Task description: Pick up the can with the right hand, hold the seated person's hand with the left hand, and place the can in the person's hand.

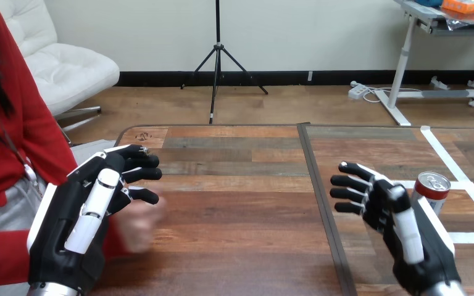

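A red and silver can stands upright on the right part of the wooden table, inside a square of white tape. My right hand is just left of the can and in front of it, open, its fingers spread and pointing left; I cannot tell whether its back touches the can. At the left, my left hand hovers open with relaxed fingers pointing right. The person's hand lies on the table just under and to the right of it, loosely closed. No finger of mine curls round it.
White tape lines mark squares on the table's right part. A dark seam runs from front to back between the two table halves. The person's red sleeve lies along the left edge.
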You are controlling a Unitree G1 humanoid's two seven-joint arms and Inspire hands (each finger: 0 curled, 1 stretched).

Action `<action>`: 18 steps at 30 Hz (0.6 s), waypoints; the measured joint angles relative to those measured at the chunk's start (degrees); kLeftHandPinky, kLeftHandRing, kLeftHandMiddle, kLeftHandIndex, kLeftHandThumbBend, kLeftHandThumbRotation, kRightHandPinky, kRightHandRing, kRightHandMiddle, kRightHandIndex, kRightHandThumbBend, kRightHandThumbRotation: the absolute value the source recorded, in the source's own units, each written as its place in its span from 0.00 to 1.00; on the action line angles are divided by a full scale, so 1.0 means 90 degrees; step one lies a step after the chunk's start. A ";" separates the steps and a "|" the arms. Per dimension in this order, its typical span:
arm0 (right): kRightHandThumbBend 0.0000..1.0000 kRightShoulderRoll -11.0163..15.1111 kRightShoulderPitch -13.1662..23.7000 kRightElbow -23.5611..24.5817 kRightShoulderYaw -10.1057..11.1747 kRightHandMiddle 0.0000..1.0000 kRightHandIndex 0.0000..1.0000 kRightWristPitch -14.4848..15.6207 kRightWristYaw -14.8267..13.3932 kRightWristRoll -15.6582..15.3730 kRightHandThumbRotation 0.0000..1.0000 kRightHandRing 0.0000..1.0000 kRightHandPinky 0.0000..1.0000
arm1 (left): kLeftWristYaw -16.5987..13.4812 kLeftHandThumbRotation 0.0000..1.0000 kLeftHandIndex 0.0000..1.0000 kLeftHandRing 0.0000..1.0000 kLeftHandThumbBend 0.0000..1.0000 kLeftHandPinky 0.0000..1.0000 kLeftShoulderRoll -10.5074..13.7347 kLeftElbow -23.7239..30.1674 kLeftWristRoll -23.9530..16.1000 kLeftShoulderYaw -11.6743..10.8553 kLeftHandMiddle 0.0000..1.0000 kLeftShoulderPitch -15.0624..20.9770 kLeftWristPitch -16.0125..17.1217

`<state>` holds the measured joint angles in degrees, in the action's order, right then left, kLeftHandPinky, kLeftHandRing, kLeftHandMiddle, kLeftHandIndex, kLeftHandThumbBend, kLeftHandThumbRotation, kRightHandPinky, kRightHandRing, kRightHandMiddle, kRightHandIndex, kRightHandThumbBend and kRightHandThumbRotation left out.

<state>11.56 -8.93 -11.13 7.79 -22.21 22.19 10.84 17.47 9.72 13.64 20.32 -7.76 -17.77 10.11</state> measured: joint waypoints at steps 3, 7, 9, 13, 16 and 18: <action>0.89 0.0085 0.0173 -0.0148 0.0002 0.80 0.82 0.0031 -0.0034 -0.0099 1.00 0.78 0.74 | -0.0003 0.68 0.60 0.63 0.34 0.47 0.0000 -0.0001 -0.0015 -0.0001 0.64 0.0000 0.0000; 0.87 0.0219 0.0475 -0.0417 0.0002 0.80 0.82 0.0065 -0.0089 -0.0244 1.00 0.78 0.73 | -0.0008 0.68 0.60 0.62 0.34 0.47 -0.0001 -0.0001 -0.0047 0.0002 0.63 0.0000 0.0000; 0.87 0.0285 0.0625 -0.0565 0.0002 0.80 0.83 0.0065 -0.0114 -0.0304 1.00 0.78 0.73 | -0.0008 0.68 0.60 0.62 0.34 0.47 -0.0001 -0.0001 -0.0059 0.0004 0.63 -0.0001 0.0000; 0.87 0.0422 0.0932 -0.0879 0.0004 0.80 0.83 0.0066 -0.0173 -0.0397 1.00 0.78 0.73 | -0.0012 0.68 0.60 0.62 0.33 0.47 -0.0003 -0.0001 -0.0072 0.0005 0.63 -0.0002 0.0000; 0.87 0.0524 0.1172 -0.1119 0.0005 0.80 0.83 0.0065 -0.0224 -0.0483 1.00 0.78 0.72 | -0.0014 0.68 0.59 0.62 0.33 0.47 -0.0003 -0.0001 -0.0078 0.0005 0.63 -0.0002 0.0000; 0.87 0.0591 0.1330 -0.1292 0.0010 0.80 0.83 0.0063 -0.0266 -0.0521 1.00 0.78 0.72 | -0.0015 0.68 0.59 0.62 0.33 0.46 -0.0004 -0.0001 -0.0085 0.0005 0.63 -0.0002 0.0000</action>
<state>16.88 3.04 -22.76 7.87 -21.65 19.79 6.15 17.34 9.69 13.62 19.56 -7.72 -17.78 10.11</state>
